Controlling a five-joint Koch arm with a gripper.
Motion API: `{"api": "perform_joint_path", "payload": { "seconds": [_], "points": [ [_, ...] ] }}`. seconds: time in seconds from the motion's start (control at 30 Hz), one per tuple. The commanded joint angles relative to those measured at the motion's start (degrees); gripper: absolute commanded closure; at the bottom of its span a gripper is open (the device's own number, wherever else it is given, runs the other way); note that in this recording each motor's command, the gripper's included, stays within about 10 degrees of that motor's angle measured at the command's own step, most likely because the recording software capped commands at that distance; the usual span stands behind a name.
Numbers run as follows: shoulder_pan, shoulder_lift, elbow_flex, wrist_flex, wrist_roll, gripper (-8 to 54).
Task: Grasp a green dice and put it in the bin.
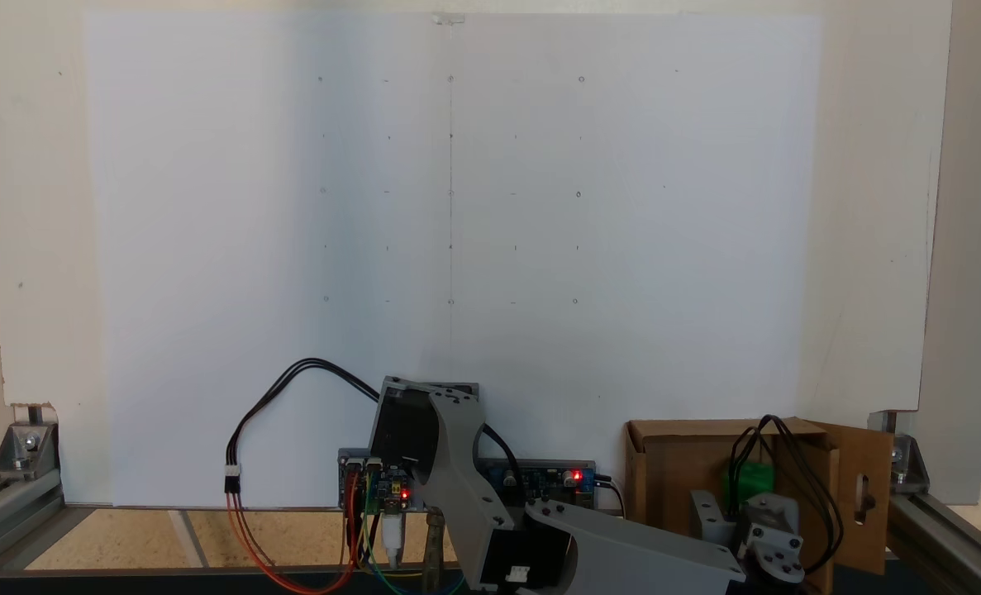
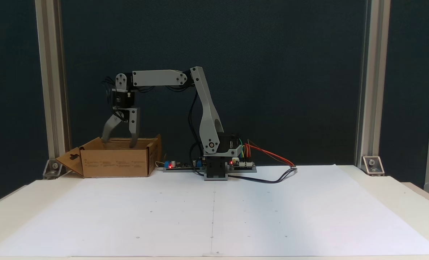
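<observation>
Green dice (image 1: 748, 483): you see it inside bin (image 2: 116, 167), below wrist.
Gripper (image 2: 118, 143): jaws spread, holding nothing, tips at bin rim.
Arm: reaches over bin.

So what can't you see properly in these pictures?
- The green dice: in a fixed view it shows inside the box, partly behind the arm's black wires; its dots are too small to count.
- The gripper: it is open over the box, whose front wall hides the inside.
- The arm's wrist: cut off by the bottom edge.
- The printing on the box front: too small to read.
</observation>
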Motion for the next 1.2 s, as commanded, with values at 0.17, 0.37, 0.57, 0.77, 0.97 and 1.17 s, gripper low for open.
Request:
{"api": "perform_joint_path", "payload": {
  "seconds": [0.17,0.37,0.57,0.77,0.97,1.17],
  "points": [
    [-3.7,6.5,-2.9,-19.0,9.9,1.1],
    [-26.2,18.1,-2.8,-21.0,16.8,1.6],
    [-51.0,28.4,4.0,-21.2,17.6,1.5],
    [-76.2,41.6,19.3,-25.3,19.4,1.4],
    [-100.8,53.1,39.9,-41.6,18.6,3.9],
    [-109.2,62.4,49.5,-56.5,19.2,3.4]
  ]
}}
